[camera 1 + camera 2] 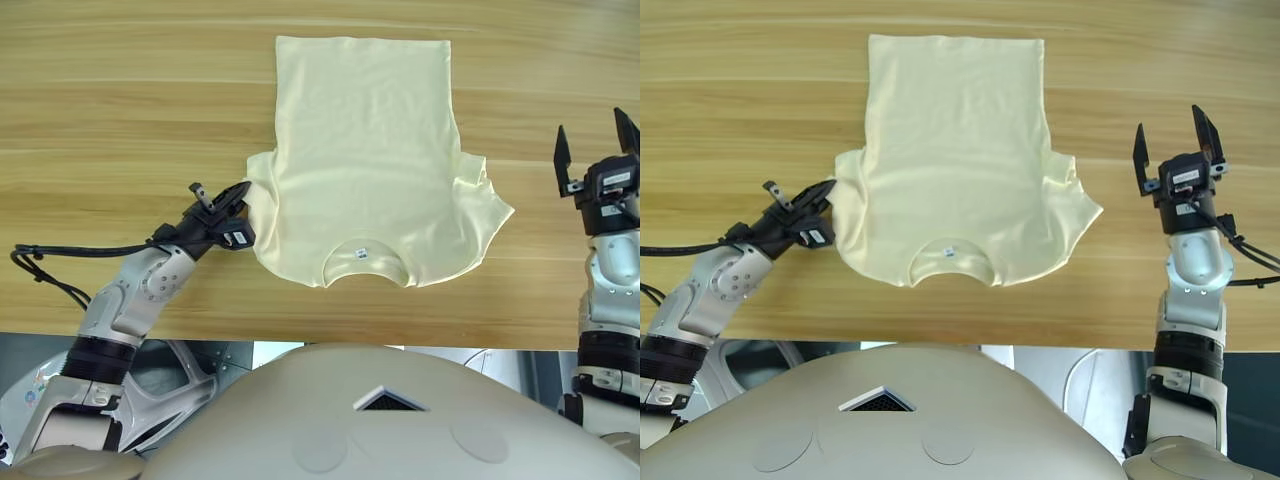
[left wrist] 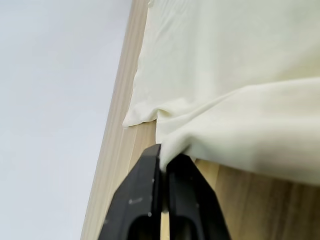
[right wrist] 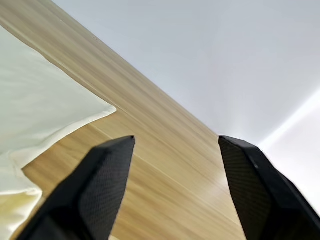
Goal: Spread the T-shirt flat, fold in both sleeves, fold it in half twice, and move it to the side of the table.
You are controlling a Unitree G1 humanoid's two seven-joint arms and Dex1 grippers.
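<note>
T-shirt (image 1: 365,160) on table (image 1: 120,100), left jaws clamped on its left edge, right jaws gaping, clear of it

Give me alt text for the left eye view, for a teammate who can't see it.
A pale yellow T-shirt lies on a wooden table, collar toward the robot, with the left gripper shut on its left-side sleeve edge. The right gripper is open beside the rumpled opposite sleeve, apart from the cloth.

A pale yellow T-shirt (image 1: 365,160) is spread on the wooden table (image 1: 120,120), collar toward the near edge, sleeves rumpled.
</note>
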